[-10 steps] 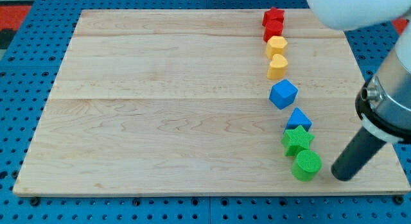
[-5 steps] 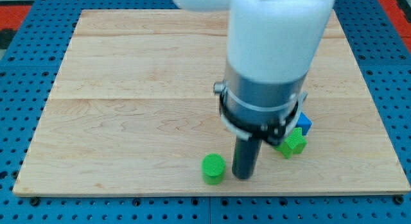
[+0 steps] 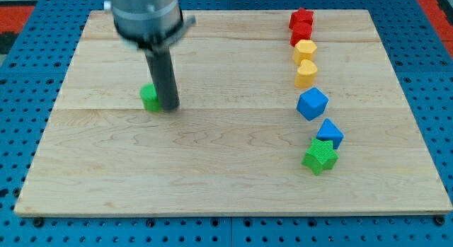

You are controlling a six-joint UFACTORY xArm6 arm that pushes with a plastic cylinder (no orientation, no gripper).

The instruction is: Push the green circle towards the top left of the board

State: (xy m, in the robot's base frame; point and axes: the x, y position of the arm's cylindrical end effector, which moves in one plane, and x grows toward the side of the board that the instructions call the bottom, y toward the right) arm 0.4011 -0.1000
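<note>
The green circle [image 3: 148, 98] lies on the wooden board [image 3: 212, 148] left of centre, in its upper half. My tip [image 3: 168, 105] stands right against the circle's right side, and the rod hides part of it. The rod rises from there to the arm's body at the view's top left.
A column of blocks runs down the board's right side: two red blocks [image 3: 301, 26], two yellow blocks [image 3: 305, 63], a blue cube-like block [image 3: 312, 103], a blue triangle-like block [image 3: 330, 132] and a green star [image 3: 320, 156].
My tip has swept from the bottom right across the board to the upper left, carrying the green circle with it. The green star shifted slightly.
</note>
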